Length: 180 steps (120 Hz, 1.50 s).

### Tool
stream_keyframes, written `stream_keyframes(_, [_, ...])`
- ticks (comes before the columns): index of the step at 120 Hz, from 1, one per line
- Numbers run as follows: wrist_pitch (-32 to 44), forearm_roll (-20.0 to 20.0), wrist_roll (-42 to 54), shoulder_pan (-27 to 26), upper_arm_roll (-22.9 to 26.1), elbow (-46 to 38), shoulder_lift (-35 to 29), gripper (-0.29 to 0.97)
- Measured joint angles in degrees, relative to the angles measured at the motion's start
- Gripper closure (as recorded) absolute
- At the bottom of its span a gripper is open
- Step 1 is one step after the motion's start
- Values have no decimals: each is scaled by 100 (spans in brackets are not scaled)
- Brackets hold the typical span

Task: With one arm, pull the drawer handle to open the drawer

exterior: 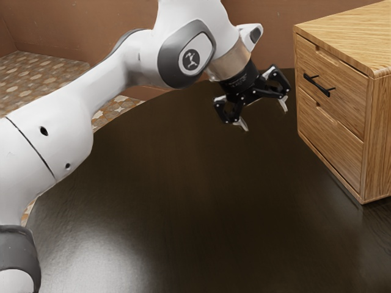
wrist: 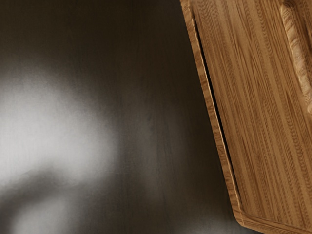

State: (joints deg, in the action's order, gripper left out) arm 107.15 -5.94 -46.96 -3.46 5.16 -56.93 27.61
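Observation:
A light wooden cabinet (exterior: 366,49) stands on the dark table at the exterior view's right. Its upper drawer (exterior: 333,82) carries a slim black bar handle (exterior: 319,85) and sits flush with the cabinet front. My black gripper (exterior: 264,116) hangs open above the table, to the left of the handle and a little lower, with a clear gap between them. Nothing is between its white-tipped fingers (exterior: 244,125). In the wrist view the cabinet's lower wooden front (wrist: 253,112) lies ahead of my hand over the dark tabletop.
The dark glossy table (exterior: 201,201) spreads under and in front of the arm. A lower drawer front (exterior: 333,131) sits beneath the handled one. Patterned floor (exterior: 36,79) and a brown wall lie behind the table.

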Motion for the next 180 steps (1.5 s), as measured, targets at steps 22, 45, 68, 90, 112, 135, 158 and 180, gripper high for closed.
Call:
stream_keyframes(22, [1420,-143,-330,9,-9,229,301,0])
stream_keyframes(45, [2392,-334,-584,70,16,162,531,0])
stream_keyframes(68, [3101,-594,-773,-1,45,159,699,0])
stream_keyframes(90, [3373,-732,-905,-71,46,235,965,0])
stream_keyframes(112, [3485,-775,-1003,-195,33,414,1192,0])
stream_keyframes(135, [3527,-780,-1078,-197,22,351,1268,0])
stream_keyframes(158, [3527,-786,-1133,-161,4,398,1259,0])
stream_keyframes(180, [3525,-797,-1170,-19,33,620,1367,0])
